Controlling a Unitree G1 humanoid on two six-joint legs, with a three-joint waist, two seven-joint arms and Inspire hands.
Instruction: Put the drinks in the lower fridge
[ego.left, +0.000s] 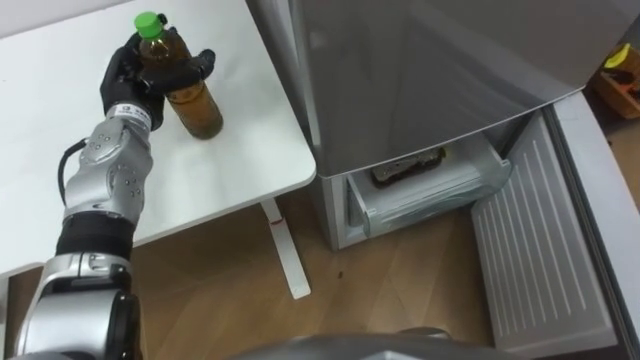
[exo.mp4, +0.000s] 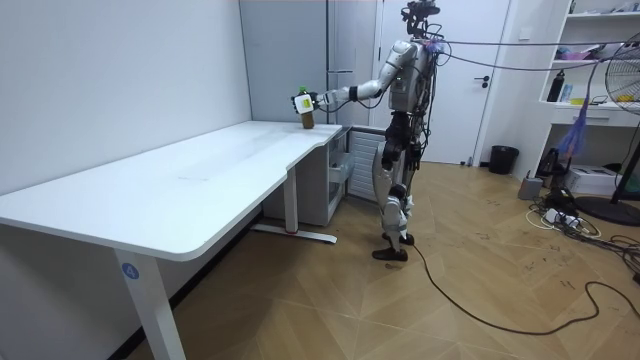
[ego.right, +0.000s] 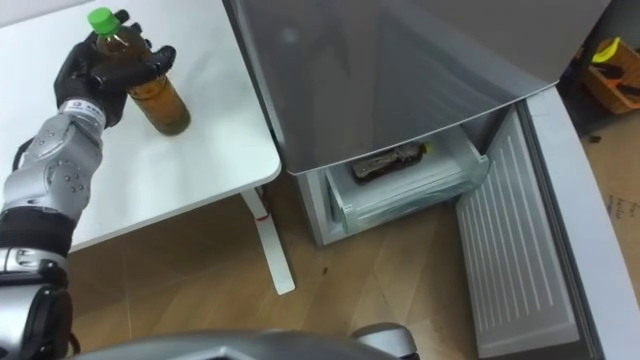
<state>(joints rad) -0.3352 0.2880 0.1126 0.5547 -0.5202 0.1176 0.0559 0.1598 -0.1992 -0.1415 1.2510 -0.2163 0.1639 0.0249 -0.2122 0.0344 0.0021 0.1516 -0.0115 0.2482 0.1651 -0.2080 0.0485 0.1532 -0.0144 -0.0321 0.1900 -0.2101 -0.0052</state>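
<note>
The left robot hand (ego.left: 128, 78) is closing around a drink bottle (ego.left: 192, 100), its fingers across the upper body just below the green cap (ego.left: 148, 22). The bottle holds amber liquid and stands roughly upright over the white counter (ego.left: 250, 150), near the end beside the fridge (ego.left: 420, 70). Whether its base touches the surface cannot be told. A label band circles the bottle, partly under the fingers, and its print is too small to read. The lower fridge door (ego.left: 540, 250) is swung open. Inside, a second bottle (ego.left: 408, 167) lies on its side in the pale drawer (ego.left: 430, 195). In the room view, the robot stands in front of the fridge.
</note>
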